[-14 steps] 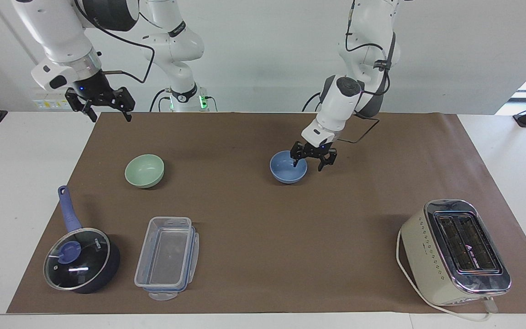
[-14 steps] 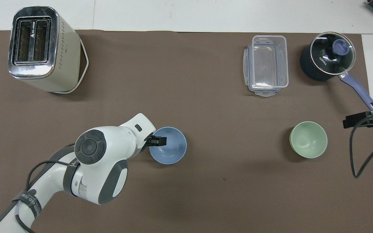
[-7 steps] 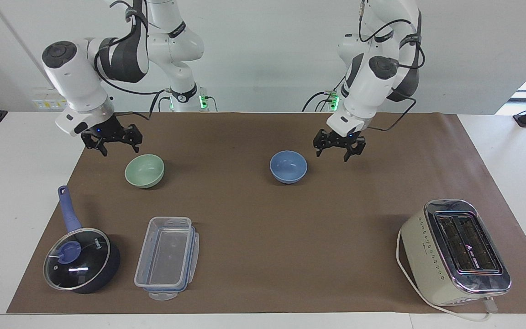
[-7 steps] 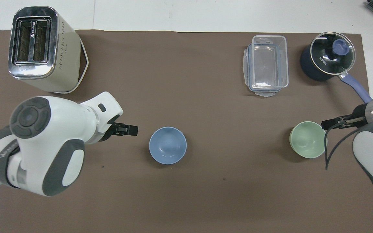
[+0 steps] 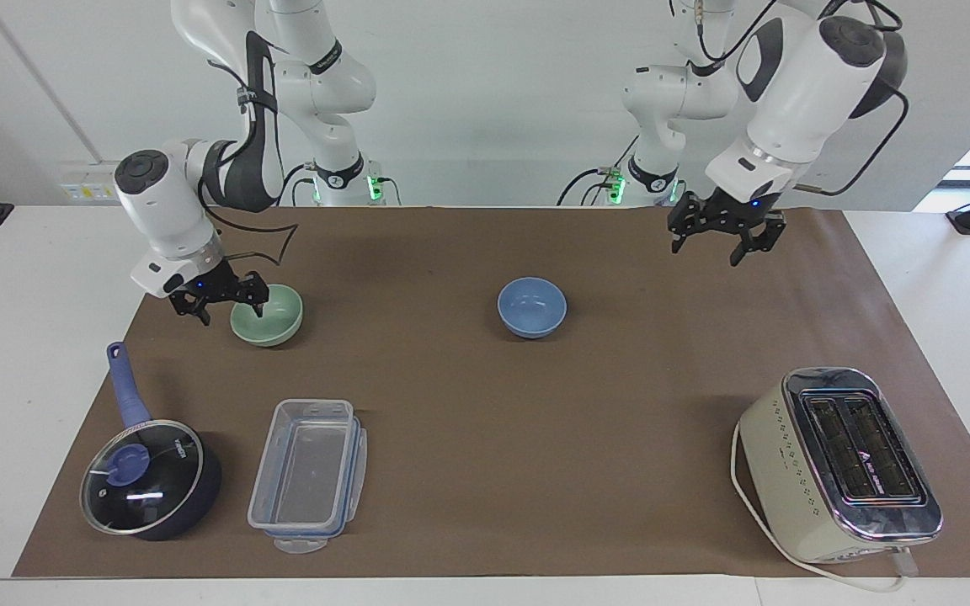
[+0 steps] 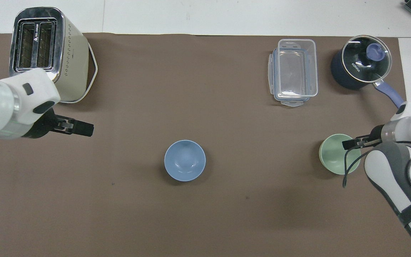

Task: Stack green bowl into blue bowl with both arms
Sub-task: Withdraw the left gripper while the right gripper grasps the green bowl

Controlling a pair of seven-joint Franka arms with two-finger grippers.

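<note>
The green bowl [image 5: 276, 323] stands upright on the brown mat toward the right arm's end; it also shows in the overhead view [image 6: 334, 157]. My right gripper [image 5: 230, 310] is low over its rim and open, both fingers still higher than the rim; the overhead view shows it over the rim too [image 6: 349, 144]. The blue bowl [image 5: 532, 307] stands alone and empty near the mat's middle, as the overhead view shows [image 6: 184, 160]. My left gripper [image 5: 725, 242] is open and empty, raised over the mat toward the left arm's end [image 6: 80, 128].
A cream toaster [image 5: 839, 463] with a white cord stands far from the robots at the left arm's end. A clear plastic container [image 5: 308, 471] and a dark blue saucepan with glass lid [image 5: 148, 480] stand farther from the robots than the green bowl.
My left gripper has left the blue bowl, risen and swung toward its own end of the table. My right gripper has come down from above the mat's edge toward the green bowl's rim.
</note>
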